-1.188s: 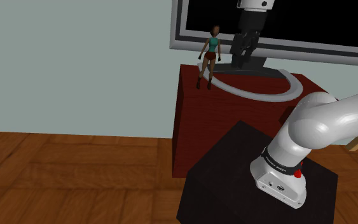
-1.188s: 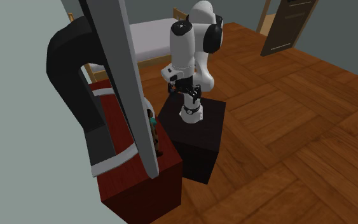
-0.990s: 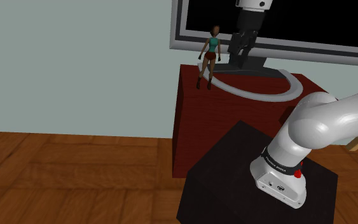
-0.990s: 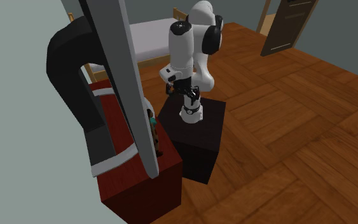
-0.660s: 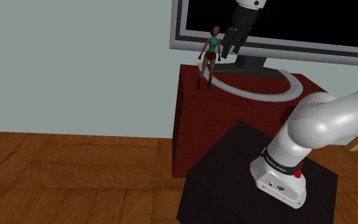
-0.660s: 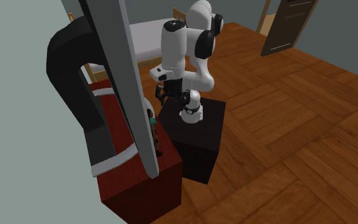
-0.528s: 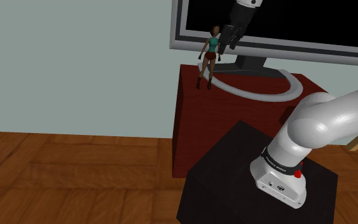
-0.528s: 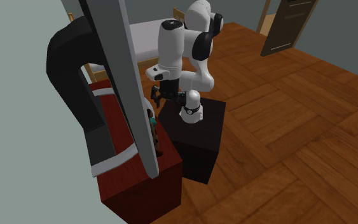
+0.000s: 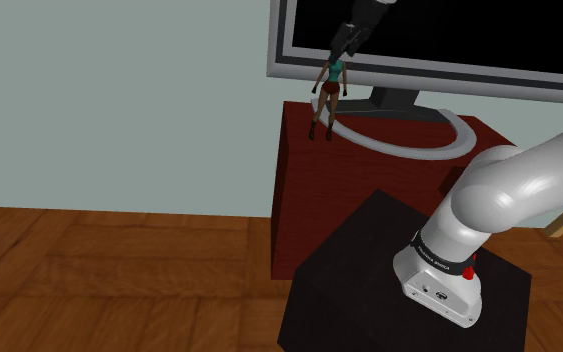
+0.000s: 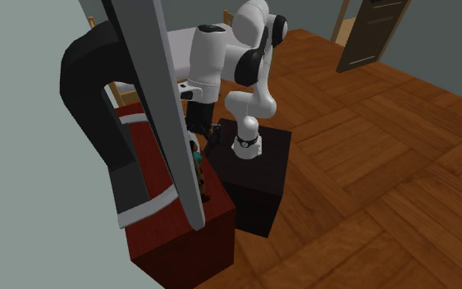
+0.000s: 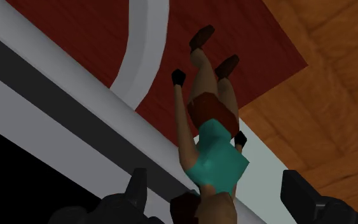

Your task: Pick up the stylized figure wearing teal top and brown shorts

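The end effector (image 11: 217,183) hangs just above the figure's head, its two black fingers (image 11: 138,191) spread wide apart and holding nothing; the figure (image 11: 210,127) lies between them in the wrist view, touched by neither; in the shoulder view the end effector (image 9: 348,38) sits before the monitor's lower corner, right over the head; the figure (image 9: 329,90), in a teal top and reddish-brown shorts, stands upright on the dark red table (image 9: 349,190) just in front of the monitor (image 9: 439,40), beside the end of the monitor's curved pale base (image 9: 409,148); by its look it is small, light and rigid, and top-heavy on narrow feet, so a nudge could topple it; the thin arms and legs are poor places to grip; the torso at the teal top, the widest part, seems the best hold, taken from both sides once the fingers are down past the head; the monitor so close behind leaves little room for the finger on that side; the white arm (image 9: 509,200) rises from its black stand (image 9: 359,290), well in front of the monitor
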Controlling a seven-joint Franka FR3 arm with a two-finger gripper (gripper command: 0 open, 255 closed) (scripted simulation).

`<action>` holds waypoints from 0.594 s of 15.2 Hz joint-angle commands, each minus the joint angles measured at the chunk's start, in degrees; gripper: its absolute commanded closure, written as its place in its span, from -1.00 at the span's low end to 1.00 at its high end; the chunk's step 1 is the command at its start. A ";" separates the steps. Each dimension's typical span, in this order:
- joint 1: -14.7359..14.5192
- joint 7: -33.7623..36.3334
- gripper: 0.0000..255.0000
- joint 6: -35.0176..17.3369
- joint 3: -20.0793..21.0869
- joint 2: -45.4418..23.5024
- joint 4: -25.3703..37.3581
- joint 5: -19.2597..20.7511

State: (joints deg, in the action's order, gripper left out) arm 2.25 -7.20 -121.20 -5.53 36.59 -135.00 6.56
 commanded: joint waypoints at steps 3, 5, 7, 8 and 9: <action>0.12 0.07 -1.00 -3.64 -0.16 -0.05 -2.70 0.35; 0.18 0.17 -1.00 -5.17 -0.23 -0.06 -4.24 0.47; 0.24 0.25 -1.00 -6.40 -0.29 -0.10 -5.42 0.57; 0.24 0.25 -1.00 -6.39 -0.29 -0.09 -5.43 0.57; 0.23 0.29 1.00 -6.46 -0.26 -0.06 -5.53 0.57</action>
State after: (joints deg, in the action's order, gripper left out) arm 2.48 -6.95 -127.52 -5.81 36.46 -140.33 7.12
